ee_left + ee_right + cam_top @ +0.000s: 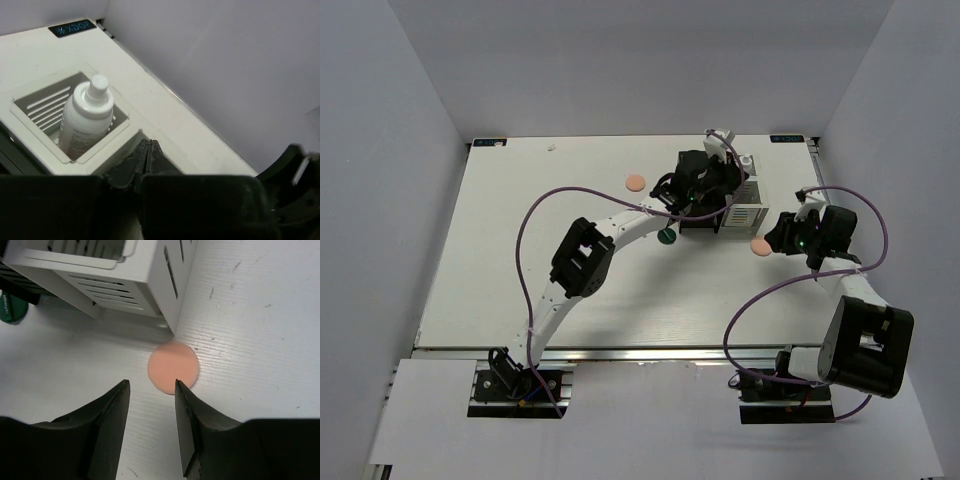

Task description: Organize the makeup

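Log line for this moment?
left fingers: shut, empty, at white organizer | bottle: standing inside it | right fingers: open, peach puff ahead on table

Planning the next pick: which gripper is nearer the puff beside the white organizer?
Right. The right gripper hovers just short of the puff; the left gripper is over the organizer.

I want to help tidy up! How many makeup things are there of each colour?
Peach puffs: 2
Green disc: 1
White bottle, standing in the white organizer: 1
Total: 4
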